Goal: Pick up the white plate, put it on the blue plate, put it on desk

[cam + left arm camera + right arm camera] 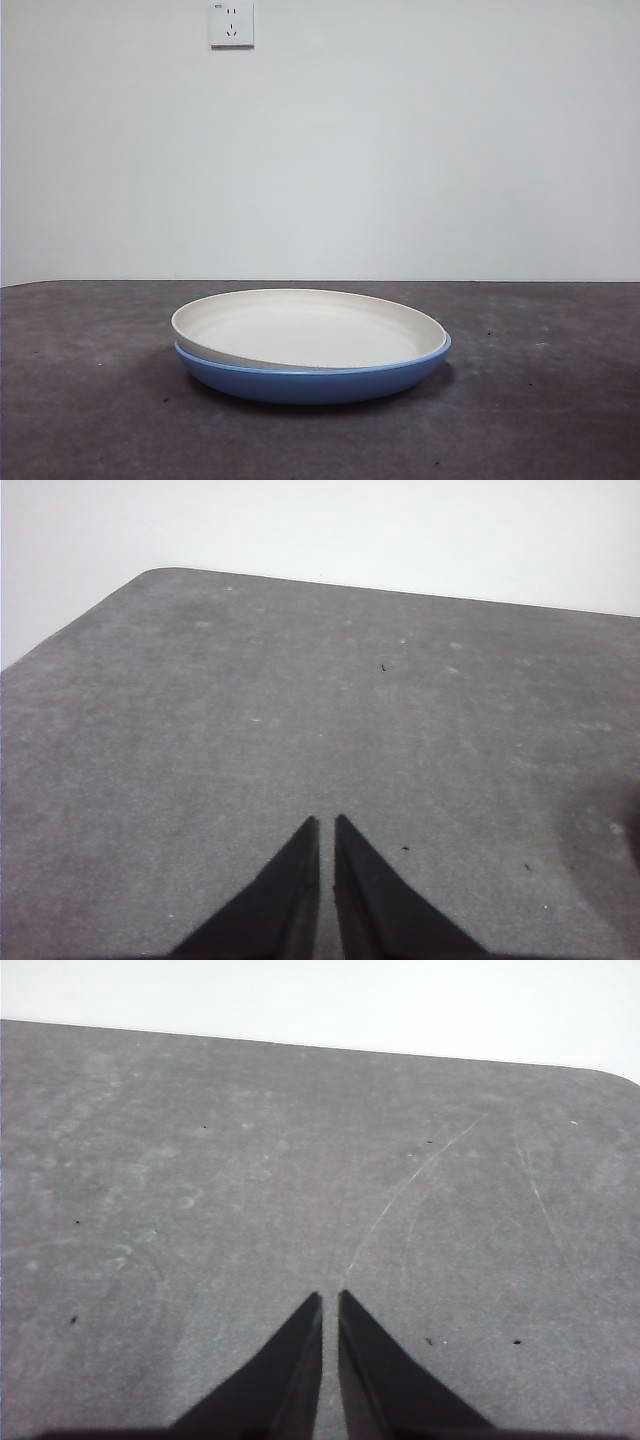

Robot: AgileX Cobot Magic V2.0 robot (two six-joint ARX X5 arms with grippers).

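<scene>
White plate (pixel 300 325) sits nested in the blue plate (pixel 310 378), a little askew with its left edge riding higher, and you will find the pair on the worktop (pixel 90 400) just below the centre of the front frame. Your left claw (pixel 326 822) and right claw (pixel 330 1297) each hang over bare worktop with jaws drawn nearly together and nothing between them, and neither shows up in the front frame.
</scene>
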